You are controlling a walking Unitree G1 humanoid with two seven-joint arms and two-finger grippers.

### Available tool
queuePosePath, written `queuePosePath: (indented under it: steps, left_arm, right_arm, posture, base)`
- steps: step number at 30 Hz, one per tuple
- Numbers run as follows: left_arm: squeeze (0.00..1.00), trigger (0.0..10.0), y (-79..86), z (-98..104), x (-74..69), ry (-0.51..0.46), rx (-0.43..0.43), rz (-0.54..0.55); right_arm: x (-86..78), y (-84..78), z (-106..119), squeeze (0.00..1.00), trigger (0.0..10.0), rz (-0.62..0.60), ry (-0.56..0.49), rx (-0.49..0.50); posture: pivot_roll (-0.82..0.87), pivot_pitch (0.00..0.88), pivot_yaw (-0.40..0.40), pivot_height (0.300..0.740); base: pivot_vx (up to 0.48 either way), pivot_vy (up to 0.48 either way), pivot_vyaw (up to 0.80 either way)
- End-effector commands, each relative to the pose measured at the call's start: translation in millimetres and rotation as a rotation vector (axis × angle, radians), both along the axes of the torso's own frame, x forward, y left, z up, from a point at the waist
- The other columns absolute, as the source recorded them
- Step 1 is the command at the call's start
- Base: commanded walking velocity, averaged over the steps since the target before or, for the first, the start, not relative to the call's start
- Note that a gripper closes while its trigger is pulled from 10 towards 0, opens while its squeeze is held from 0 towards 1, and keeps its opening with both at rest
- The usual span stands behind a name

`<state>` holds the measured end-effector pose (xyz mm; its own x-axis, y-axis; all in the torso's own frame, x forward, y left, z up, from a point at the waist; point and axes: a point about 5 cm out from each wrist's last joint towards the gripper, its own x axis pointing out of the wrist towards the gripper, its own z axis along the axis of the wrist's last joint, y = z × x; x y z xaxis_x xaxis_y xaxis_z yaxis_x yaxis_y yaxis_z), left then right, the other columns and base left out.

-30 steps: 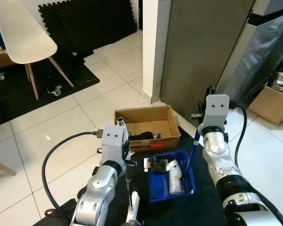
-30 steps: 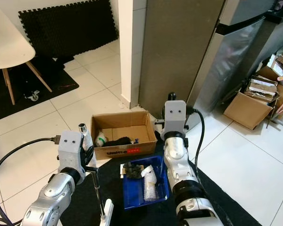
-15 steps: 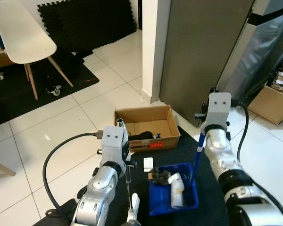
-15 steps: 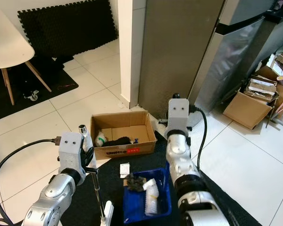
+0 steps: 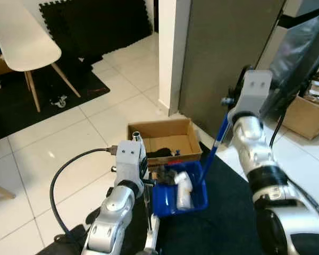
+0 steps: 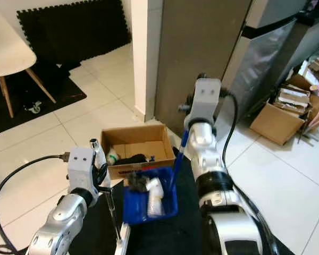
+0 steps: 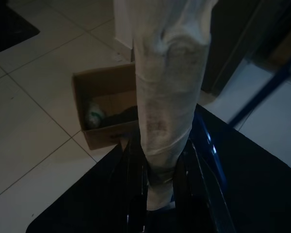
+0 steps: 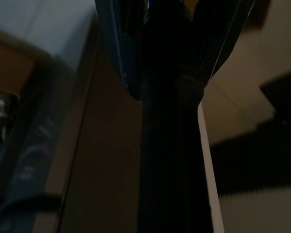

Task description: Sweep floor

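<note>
Holding dustpan [image 5: 179,192] against box [image 5: 162,141] edge

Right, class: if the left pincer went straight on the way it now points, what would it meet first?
The left pincer grips a whitish handle. Straight beyond it, it would probably meet the blue dustpan first, then the cardboard box. Depth is unclear.
</note>
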<state>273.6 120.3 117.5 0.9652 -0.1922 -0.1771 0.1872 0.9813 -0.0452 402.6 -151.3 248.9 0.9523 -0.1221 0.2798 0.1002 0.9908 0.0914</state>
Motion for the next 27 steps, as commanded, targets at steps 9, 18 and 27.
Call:
queuePosePath:
  steps: [9, 18, 27]
  left_arm:
    - [0.0, 10.0, -4.6, 1.0, -0.7, -0.014, -0.019, -0.002]
    - [0.0, 10.0, -5.4, 1.2, -0.6, -0.015, -0.019, -0.004]
    - [0.0, 10.0, -7.1, 2.1, -0.7, -0.02, -0.015, -0.014]
  right_arm:
    - [8.0, -20.7, 19.7, 0.0, 10.0, -0.096, 0.04, 0.171]
    - [6.1, -24.6, 12.9, 0.0, 10.0, -0.171, 0.038, 0.244]
    - [5.1, -25.9, 9.3, 0.0, 10.0, -0.191, 0.04, 0.192]
  posture:
    - [0.12, 0.122, -0.039, 0.74]
    - [0.12, 0.122, -0.038, 0.74]
    - [0.12, 0.124, -0.037, 0.74]
  base:
    - [0.0, 0.0, 0.0]
    - [0.0, 0.0, 0.0]
    - [0.0, 0.0, 0.0]
